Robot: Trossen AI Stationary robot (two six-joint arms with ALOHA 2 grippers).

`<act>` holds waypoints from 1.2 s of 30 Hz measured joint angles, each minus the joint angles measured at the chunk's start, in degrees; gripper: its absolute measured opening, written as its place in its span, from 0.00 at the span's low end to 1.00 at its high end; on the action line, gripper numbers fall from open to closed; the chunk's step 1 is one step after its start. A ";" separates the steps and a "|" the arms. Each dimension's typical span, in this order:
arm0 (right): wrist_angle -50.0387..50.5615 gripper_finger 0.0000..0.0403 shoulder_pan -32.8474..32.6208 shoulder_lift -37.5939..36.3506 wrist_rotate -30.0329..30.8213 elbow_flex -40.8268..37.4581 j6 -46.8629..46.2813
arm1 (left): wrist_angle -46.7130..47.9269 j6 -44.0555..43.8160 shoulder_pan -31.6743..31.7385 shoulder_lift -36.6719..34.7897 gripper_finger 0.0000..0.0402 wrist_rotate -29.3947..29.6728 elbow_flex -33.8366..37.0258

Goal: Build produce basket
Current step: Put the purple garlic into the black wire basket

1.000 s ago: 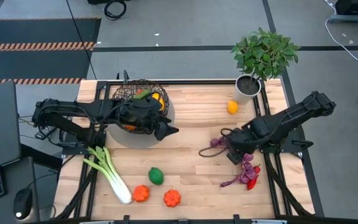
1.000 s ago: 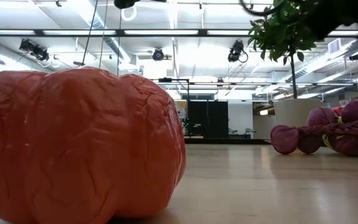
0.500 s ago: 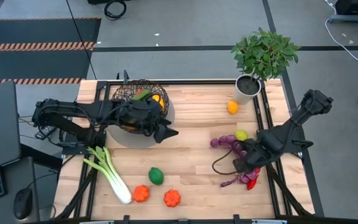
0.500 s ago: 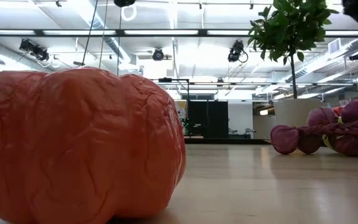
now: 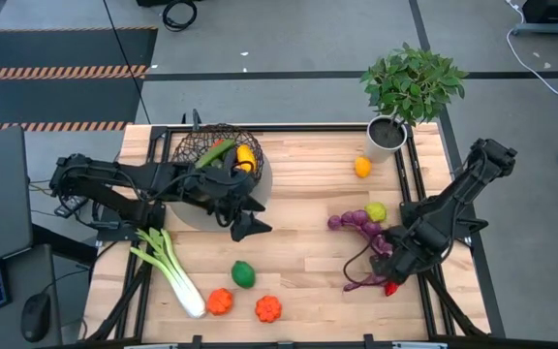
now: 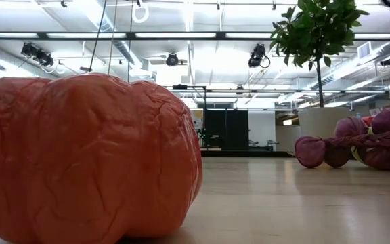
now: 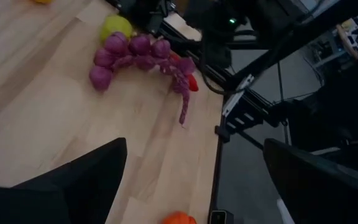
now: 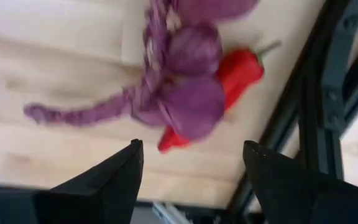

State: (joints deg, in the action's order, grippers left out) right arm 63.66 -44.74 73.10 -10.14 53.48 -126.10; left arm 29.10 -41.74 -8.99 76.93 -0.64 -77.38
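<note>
The dark wire basket (image 5: pixel 201 145) stands at the table's far left with a green cucumber and orange-yellow produce inside. My left gripper (image 5: pixel 248 221) hovers open just near-right of it, with nothing between its fingers (image 7: pixel 98 180). On the right lies a purple string of round bulbs (image 5: pixel 356 223) beside a yellow-green fruit (image 5: pixel 376 210) and a red chilli (image 8: pixel 235 68). My right gripper (image 5: pixel 386 267) hangs open above the string's near end (image 8: pixel 194 106) and the chilli, pointing down. A leek (image 5: pixel 168 271), a green fruit (image 5: pixel 243 274) and two orange pieces (image 5: pixel 220 301) (image 5: pixel 267 308) lie near the front.
A potted leafy plant (image 5: pixel 410 92) stands at the far right corner, with an orange-yellow fruit (image 5: pixel 362 167) beside it. A black frame rail (image 8: pixel 328 93) runs along the table's right edge, close to the chilli. Bare wood lies between basket and purple string (image 6: pixel 357 142).
My right gripper has swung from the far end of the purple string toward the table's near edge, sunk a little and rolled about its own axis. It now hangs over the string's near end and the chilli. My left gripper has swung slightly toward the near edge. No produce has moved.
</note>
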 joint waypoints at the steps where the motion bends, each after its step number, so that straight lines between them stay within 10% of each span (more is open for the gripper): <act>1: -0.10 0.69 0.46 0.00 0.62 -0.52 0.08 | -0.02 0.00 0.00 0.00 0.96 -0.03 0.00; 14: -17.85 0.69 5.24 0.00 2.00 -12.99 3.50 | -0.04 -1.10 0.83 0.00 0.96 0.09 0.00; 36: -3.62 0.69 11.28 -4.80 11.19 -7.00 16.83 | -0.04 -7.58 0.87 0.00 0.96 4.03 0.00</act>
State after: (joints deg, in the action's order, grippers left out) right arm 60.04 -33.45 68.30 1.05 46.48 -109.26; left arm 29.07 -49.31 -8.13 76.93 3.39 -77.38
